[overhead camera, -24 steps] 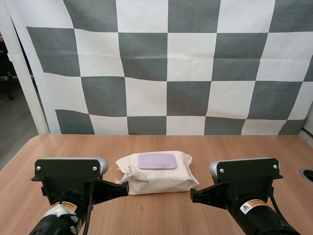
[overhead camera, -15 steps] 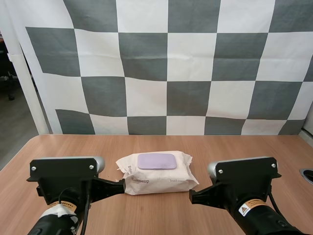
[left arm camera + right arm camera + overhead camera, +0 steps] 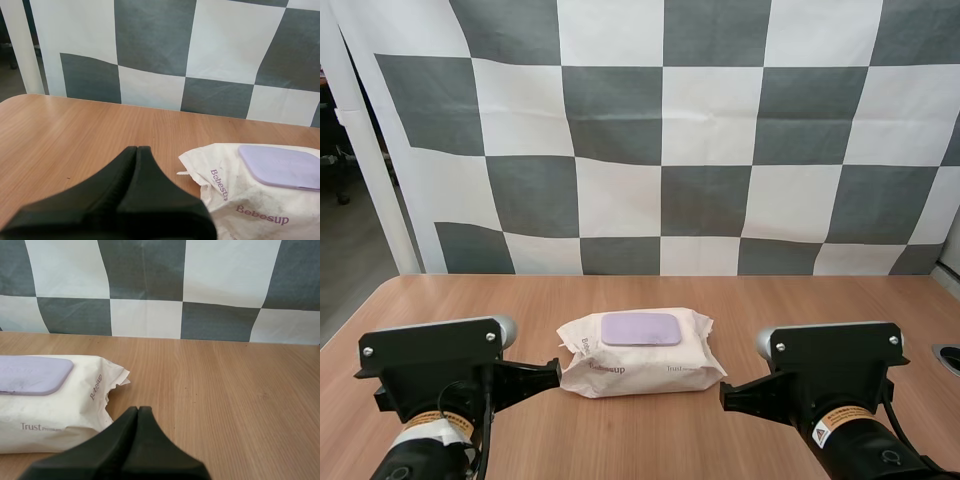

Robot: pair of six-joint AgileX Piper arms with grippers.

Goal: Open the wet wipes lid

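The pack of wet wipes lies flat on the wooden table, in the lower middle of the high view, with its long side running across the frame. Its lilac lid sits on the top face, flat and closed against the white wrapper, and there is purple lettering on the near side wall below it. At the lower left of that view the left gripper points towards the pack's left end, its tip just beside the crimped edge of the wrapper. The left wrist view shows its two black fingers pressed together as one dark wedge, holding nothing, with bare wood between the tip and the pack's crumpled corner. At the lower right of the high view the right gripper points at the pack's right end, near it but apart. In the right wrist view its fingers likewise lie together on nothing, with the pack's end just beside the tip.
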